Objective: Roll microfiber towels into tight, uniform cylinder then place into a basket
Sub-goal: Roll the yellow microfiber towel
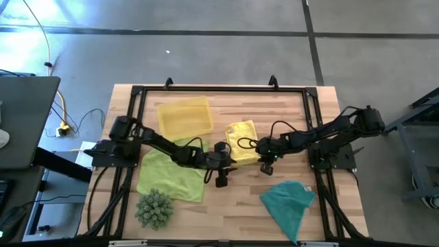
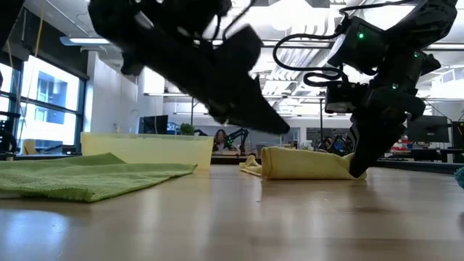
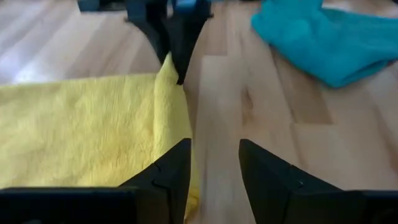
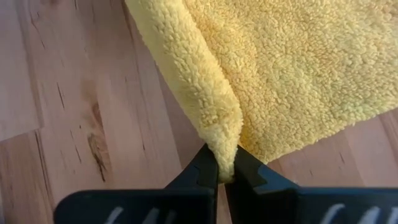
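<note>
High view. Yellow towel lies at frame centre on the surface, partly folded, just right of the basket. Right end effector sits at the towel's lower right corner; left end effector hangs just off its lower left edge. Green towel lies flat at lower left, teal towel crumpled at lower right. Neither is being handled.

Low view. The yellow towel sits as a low slumped fold at centre right, one edge drawn up under the right end effector. It sags wherever it is not supported, so expect no stiffness to push against.

Left wrist view. Left end effector is spread, nothing between its fingers; one finger rests beside the towel's edge at lower centre. Teal towel shows at upper right.

Right wrist view. Right end effector is pressed together, pinching a doubled corner of the yellow towel at lower centre. The pile is thick and fuzzy.

Handling judgement. Light, soft, high friction: it should grip well and not slip, but it will unroll if released loosely. You would do best to take hold at corners or along the folded edge, both ends at once, keeping tension across the width.
</note>
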